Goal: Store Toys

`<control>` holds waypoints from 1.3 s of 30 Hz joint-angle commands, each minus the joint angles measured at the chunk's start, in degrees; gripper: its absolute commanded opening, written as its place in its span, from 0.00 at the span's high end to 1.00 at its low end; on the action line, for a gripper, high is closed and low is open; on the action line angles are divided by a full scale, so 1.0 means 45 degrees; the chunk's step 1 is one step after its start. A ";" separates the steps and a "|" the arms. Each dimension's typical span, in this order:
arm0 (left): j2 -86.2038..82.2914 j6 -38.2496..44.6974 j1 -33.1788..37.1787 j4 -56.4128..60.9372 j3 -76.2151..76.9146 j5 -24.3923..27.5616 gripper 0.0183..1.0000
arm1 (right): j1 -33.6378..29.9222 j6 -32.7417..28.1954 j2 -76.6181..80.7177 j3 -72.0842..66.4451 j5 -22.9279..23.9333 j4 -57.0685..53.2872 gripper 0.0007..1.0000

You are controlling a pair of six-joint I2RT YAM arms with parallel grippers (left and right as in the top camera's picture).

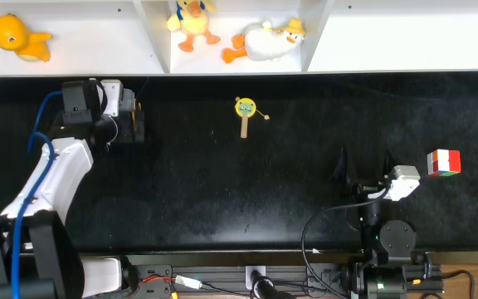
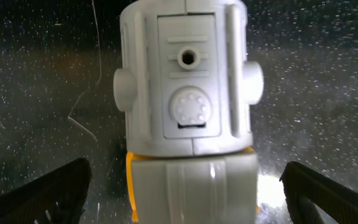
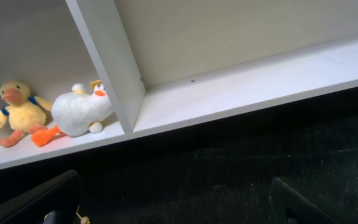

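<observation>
Gleaming white ribbed toy [image 2: 185,81] with yellow base

The top camera looks straight down on the table [image 1: 222,199], shelf [image 1: 388,50] at its far edge. The left wrist camera sits very close to a toy robot [image 2: 185,81]. The right wrist camera looks low across the table at the shelf, sharing the yellow duck [image 3: 18,112] and white duck [image 3: 79,112] with the top view

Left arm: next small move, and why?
Probably close the left gripper on the white-and-yellow toy robot. Its open fingers straddle the toy, which sits centred between them on the black table, not yet gripped.
</observation>
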 commanded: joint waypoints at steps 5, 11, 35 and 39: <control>0.0282 -0.0219 -0.0049 0.0194 -0.0126 -0.0452 0.03 | 0.0078 -0.0034 -0.0097 -0.0170 0.0053 0.0063 0.01; 0.0345 -0.0219 -0.0049 0.0238 -0.0141 -0.0452 0.05 | 0.0078 -0.0034 -0.0097 -0.0170 0.0053 0.0063 0.00; 0.0937 -0.0563 -0.0049 0.0918 -0.0136 -0.0345 0.45 | 0.0078 -0.0034 -0.0097 -0.0170 0.0053 0.0058 0.00; 0.0933 -0.0704 -0.0049 0.0918 -0.0131 -0.0345 0.50 | 0.0078 -0.0029 -0.0097 -0.0170 0.0053 0.0063 0.00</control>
